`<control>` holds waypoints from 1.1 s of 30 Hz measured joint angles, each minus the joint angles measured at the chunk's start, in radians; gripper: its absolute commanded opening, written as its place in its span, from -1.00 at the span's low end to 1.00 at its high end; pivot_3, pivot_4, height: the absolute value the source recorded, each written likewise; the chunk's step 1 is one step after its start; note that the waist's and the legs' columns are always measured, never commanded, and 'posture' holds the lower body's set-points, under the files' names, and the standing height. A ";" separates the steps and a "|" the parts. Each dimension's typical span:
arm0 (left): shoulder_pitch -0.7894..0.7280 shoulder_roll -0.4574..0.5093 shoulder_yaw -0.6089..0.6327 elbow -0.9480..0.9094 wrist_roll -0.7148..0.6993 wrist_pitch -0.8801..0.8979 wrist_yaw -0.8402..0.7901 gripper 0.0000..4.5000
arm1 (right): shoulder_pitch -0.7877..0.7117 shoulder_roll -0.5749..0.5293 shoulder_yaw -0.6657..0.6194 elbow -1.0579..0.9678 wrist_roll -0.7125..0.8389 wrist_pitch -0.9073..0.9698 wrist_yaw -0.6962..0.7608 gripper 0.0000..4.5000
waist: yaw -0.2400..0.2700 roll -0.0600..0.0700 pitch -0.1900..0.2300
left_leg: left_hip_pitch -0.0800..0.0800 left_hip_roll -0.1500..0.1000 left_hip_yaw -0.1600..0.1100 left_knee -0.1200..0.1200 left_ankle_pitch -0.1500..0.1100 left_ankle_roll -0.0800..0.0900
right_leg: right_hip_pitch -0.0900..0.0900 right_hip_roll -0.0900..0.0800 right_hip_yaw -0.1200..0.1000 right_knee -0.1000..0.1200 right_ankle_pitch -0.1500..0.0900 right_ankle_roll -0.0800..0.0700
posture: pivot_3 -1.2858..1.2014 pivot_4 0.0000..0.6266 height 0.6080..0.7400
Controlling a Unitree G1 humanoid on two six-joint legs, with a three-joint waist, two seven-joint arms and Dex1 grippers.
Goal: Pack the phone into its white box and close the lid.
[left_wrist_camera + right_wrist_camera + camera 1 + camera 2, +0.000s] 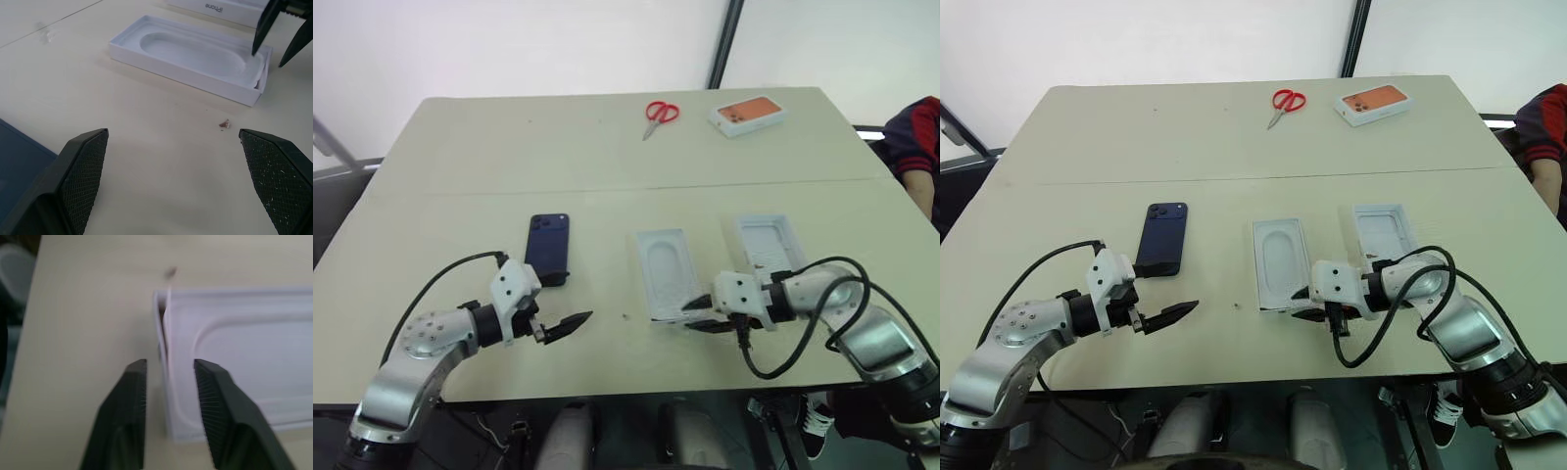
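Observation:
The dark navy phone (548,248) lies flat on the table, just beyond my left gripper (563,328), which hovers open and empty. Its corner also shows in the left wrist view as the phone (19,161). The white box (186,73) lies mid-table with a flat white insert with an oval recess (666,269) in it. The insert's near end looks slightly raised off the box wall (168,431). My right gripper (700,315) is at that near end, open, with one finger on each side of the box's end wall. The lid (767,243) lies beside the box on the right, white inside up.
Red scissors (660,114) and a white box with an orange picture (748,114) lie at the table's far side. A person's sleeve (920,147) shows at the right edge. The table's front edge runs just below both grippers.

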 measured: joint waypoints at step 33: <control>-0.336 -0.106 0.316 0.240 -0.198 0.753 0.580 1.00 | -0.440 0.650 0.425 0.494 -0.407 0.136 -0.557 -0.99 | -0.007 -0.005 -0.002 | -0.006 -0.001 -0.001 -0.001 0.006 -0.010 | -0.011 0.001 -0.001 0.004 0.002 -0.002 | 0.03 -0.52 1.00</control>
